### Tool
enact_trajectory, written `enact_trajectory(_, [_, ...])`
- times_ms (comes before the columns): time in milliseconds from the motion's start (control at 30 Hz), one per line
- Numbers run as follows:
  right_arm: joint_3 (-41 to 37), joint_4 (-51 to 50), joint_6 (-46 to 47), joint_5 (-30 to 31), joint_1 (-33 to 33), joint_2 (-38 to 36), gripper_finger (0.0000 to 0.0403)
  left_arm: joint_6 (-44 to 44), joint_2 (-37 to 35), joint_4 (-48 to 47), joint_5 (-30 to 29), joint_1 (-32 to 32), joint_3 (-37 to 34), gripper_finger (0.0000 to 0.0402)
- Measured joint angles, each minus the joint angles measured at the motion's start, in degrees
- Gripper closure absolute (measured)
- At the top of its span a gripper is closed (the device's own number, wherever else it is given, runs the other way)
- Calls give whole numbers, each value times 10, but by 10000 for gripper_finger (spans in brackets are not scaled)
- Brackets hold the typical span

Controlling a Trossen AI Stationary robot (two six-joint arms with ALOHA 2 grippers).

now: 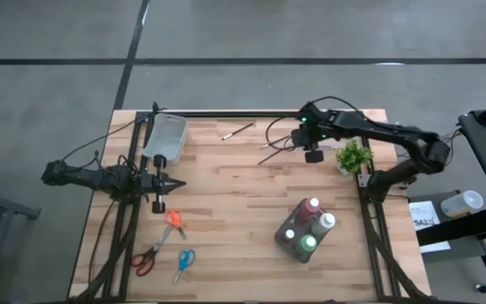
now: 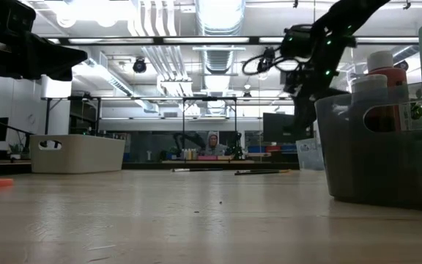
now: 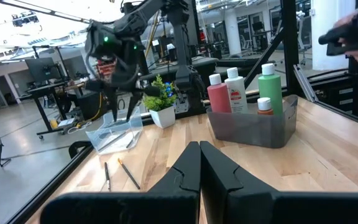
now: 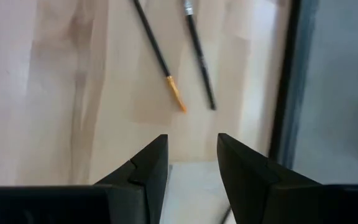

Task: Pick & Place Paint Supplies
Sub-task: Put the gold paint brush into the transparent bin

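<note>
Right end effector [image 1: 313,155]: being held above the far part of the tabletop [image 1: 243,211], just beside the small potted plant [image 1: 354,156]; fingers [image 4: 148,168] parted, nothing being gripped between them. Two paintbrushes [image 4: 173,53] are being seen lying on the wood below it, close together, one with an orange ferrule. A further paintbrush [image 1: 236,131] is lying well apart, nearer the pale bin [image 1: 165,138].

Left end effector [image 1: 160,184]: being kept high over the left side of the tabletop, fingers pressed together, empty.

Paint bottles [image 1: 308,228]: four, being carried upright in a dark grey caddy [image 3: 253,127] on the near right; red, green and white are being shown.

Scissors [image 1: 159,245]: orange- and blue-handled pairs lying on the near left.
</note>
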Motion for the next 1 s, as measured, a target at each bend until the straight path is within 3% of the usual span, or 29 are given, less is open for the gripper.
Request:
enact_trajectory(433, [101,-31,-23,1,3,167,269,0,0,0,0,0,0,401])
enact_trajectory(1000, [129,-49,-38,3,-4,256,269,0,0,0,0,0,0,401])
